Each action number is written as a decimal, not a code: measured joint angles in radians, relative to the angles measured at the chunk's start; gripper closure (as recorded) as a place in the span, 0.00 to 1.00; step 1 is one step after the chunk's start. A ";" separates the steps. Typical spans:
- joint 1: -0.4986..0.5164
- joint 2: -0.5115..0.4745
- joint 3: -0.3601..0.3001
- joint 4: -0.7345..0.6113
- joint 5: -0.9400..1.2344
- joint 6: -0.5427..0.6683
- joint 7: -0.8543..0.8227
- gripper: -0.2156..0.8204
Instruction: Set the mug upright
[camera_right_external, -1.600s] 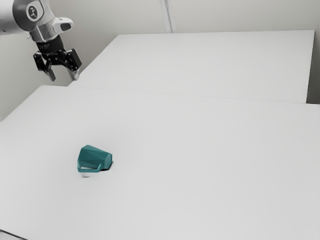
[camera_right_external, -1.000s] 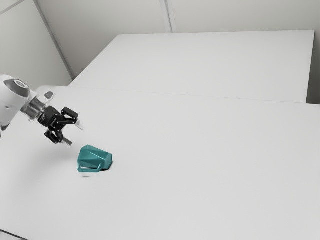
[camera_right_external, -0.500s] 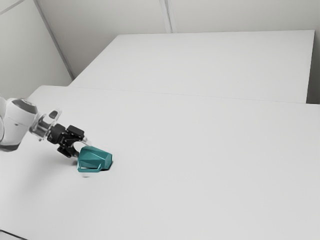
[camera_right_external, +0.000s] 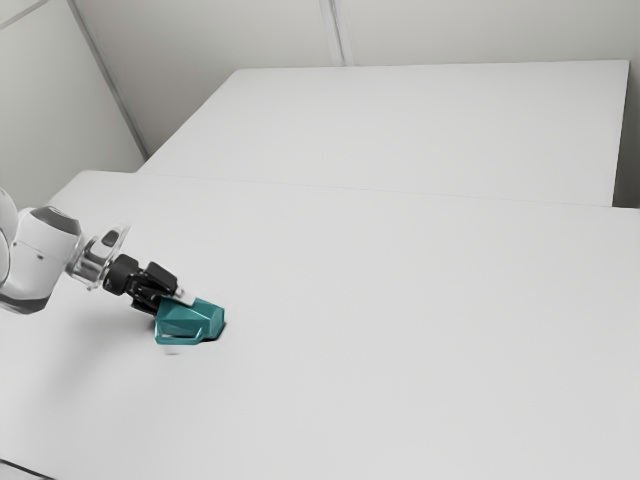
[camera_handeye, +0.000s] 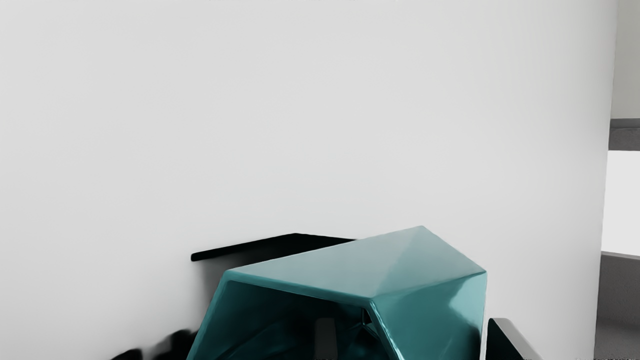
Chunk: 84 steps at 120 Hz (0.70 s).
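The teal faceted mug (camera_right_external: 192, 322) lies on its side on the white table, its open mouth facing my gripper (camera_right_external: 175, 303) and its handle low on the side near the exterior camera. One finger reaches over the mug's outside; the other is hidden there. In the wrist view my gripper (camera_handeye: 412, 340) stands open astride a wall of the mug (camera_handeye: 430, 305), one finger (camera_handeye: 326, 340) within the mouth and the other (camera_handeye: 511, 340) just outside the wall.
The white table (camera_right_external: 400, 340) extends around the mug. Behind it is another large white surface (camera_right_external: 420, 130). The table's dark front edge crosses the exterior view's lower left corner.
From high at the exterior view's left, my hand has come down, tilted over and moved right to the mug, its fingers now overlapping the mouth end. The mug has not moved.
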 joint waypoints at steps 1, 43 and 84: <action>0.000 0.000 0.000 0.000 0.000 0.000 0.002 0.60; -0.002 -0.013 -0.004 0.007 -0.010 -0.007 0.052 0.75; -0.012 -0.051 -0.054 0.033 -0.040 -0.031 0.065 0.90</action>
